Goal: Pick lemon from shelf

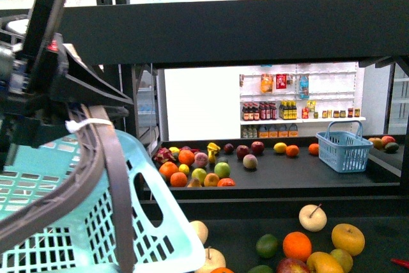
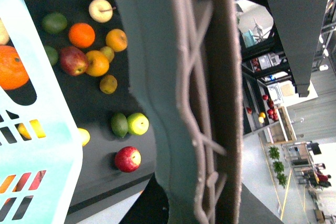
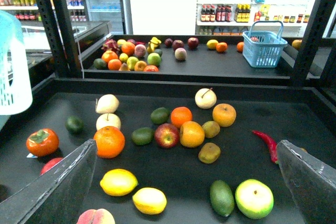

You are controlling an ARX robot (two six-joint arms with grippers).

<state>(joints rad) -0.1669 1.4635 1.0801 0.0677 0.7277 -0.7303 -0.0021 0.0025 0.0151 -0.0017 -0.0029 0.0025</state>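
The right fingers [image 3: 58,187] hung released and spread wide above the lower deck of the shelf [image 3: 173,174], touching nothing. The lemon [image 3: 118,182] lay on that deck just beside one finger, with a second lemon [image 3: 149,200] just beside it and an orange [image 3: 109,141] near. We judged the step in hand to be the approach. The fingers should come down astride one lemon only, across its short axis and low enough to seat past its widest part. They should then close gently, so the smooth rind would not slip out or nudge its neighbour. The second lemon, lying further from the orange, seemed the easier pick. A peach [image 3: 95,217] was cut off at the picture's edge, so we could not tell how close it lay to the lemons. The left arm [image 1: 38,68] carried a light-blue basket [image 1: 167,222] by its grey handle [image 1: 112,164]. Its fingers were closed on the handle. In the front view the basket hid the part of the deck where the lemons lay
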